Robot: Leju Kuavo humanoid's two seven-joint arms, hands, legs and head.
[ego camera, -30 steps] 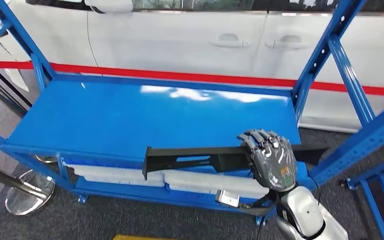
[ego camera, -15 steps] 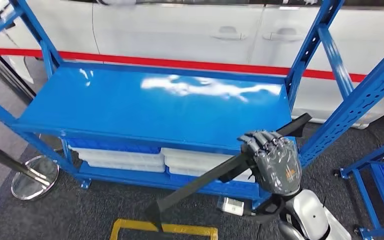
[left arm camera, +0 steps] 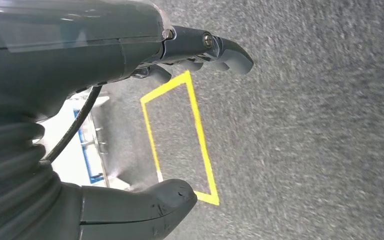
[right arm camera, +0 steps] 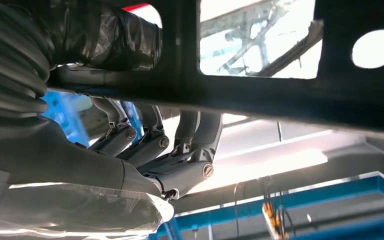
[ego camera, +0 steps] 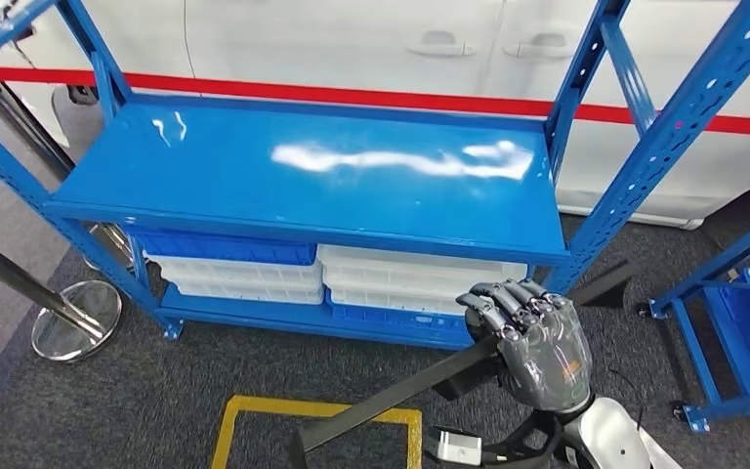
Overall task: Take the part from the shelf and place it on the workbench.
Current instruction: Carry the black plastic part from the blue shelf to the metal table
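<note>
Gripping long black part (ego camera: 400, 389) off-centre, right hand (ego camera: 537, 342) fingers wrapped round it; tilted low end could snag floor or blue shelf (ego camera: 312, 186). Left hand (left arm camera: 145, 125) hangs empty, fingers apart.

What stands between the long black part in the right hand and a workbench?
No workbench is visible. The right hand grips the long black perforated part, tilted over dark carpet, off the blue metal shelf.

White car (ego camera: 352, 39) behind red barrier belt, chrome stanchion base (ego camera: 76, 319), yellow floor square (ego camera: 312, 430) on grey carpet (ego camera: 107, 410)
</note>
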